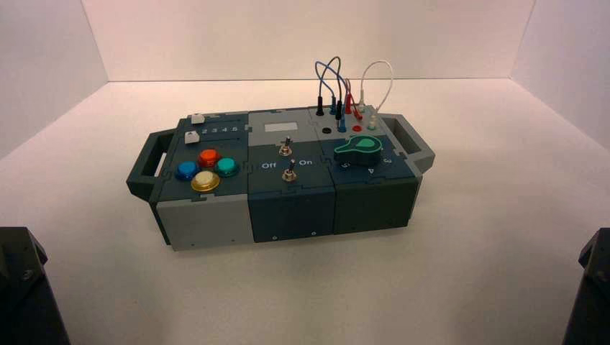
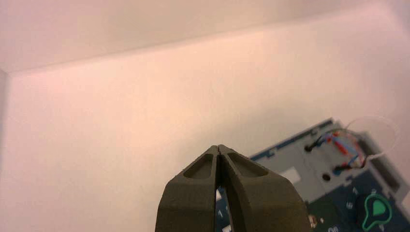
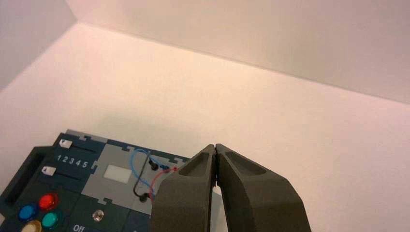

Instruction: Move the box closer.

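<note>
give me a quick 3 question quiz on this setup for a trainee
1. True or false: the left gripper is already holding a handle of the box.
2. Which sits nearest the box's right handle? A) the round buttons B) the green knob C) the white sliders
3. Fill in: both grippers, including the right gripper, have their fingers ____.

Key
1. False: it hangs above the box, touching nothing.
2. B
3. shut
</note>
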Tool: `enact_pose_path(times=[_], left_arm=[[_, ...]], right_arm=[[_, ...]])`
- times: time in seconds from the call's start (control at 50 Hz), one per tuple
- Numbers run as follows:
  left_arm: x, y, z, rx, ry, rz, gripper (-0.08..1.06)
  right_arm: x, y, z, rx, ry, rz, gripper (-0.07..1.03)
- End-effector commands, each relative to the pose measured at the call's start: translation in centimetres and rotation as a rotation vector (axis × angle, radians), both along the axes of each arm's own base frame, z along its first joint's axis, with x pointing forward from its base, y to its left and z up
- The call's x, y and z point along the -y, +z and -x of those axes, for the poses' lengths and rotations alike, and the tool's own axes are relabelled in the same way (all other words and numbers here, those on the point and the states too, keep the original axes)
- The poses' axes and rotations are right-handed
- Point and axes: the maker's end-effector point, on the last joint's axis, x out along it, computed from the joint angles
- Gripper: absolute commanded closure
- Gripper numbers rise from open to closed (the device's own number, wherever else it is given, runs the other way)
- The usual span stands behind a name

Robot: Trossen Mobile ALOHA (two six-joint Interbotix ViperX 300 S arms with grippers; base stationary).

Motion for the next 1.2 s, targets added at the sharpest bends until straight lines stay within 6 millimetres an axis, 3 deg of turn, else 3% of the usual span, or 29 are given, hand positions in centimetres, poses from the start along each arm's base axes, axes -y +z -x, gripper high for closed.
enact_pose_path(times=[0.02, 0.18, 0.4, 0.6, 0.64, 0.72, 0.92, 1.2], left_arm=[[1.3, -2.3, -2.6, -0.112, -0.002, -0.016, 1.01], [2.3, -7.0, -4.3, -0.255, 0.015, -0.024, 1.01], [4.1, -12.2, -5.6, -0.373, -0.002, -0.054, 1.01], [5.9, -16.0, -5.3, -0.436, -0.036, -0.082, 1.01], [6.4, -17.1, -4.8, -0.464, -0.046, -0.092, 1.01], [6.7, -18.1, -4.3, -0.486, -0.057, -0.104, 1.01], [6.9, -19.8, -3.2, -0.522, -0.071, -0.124, 1.01], [7.3, -20.6, -0.9, -0.555, -0.109, -0.151, 1.01]], right_arm=[[-2.9, -1.3, -3.2, -0.065, 0.037, 0.028, 0.99], [-6.0, -5.5, -6.0, -0.189, 0.073, 0.084, 0.99], [-9.4, -10.5, -8.1, -0.298, 0.117, 0.139, 0.99], [-9.7, -16.3, -8.3, -0.418, 0.111, 0.182, 0.99], [-9.4, -18.7, -7.7, -0.474, 0.109, 0.208, 0.99], [-9.1, -20.2, -7.2, -0.508, 0.110, 0.226, 0.99], [-8.3, -22.2, -5.9, -0.558, 0.108, 0.251, 0.99], [-7.4, -22.8, -4.1, -0.597, 0.108, 0.270, 0.99]])
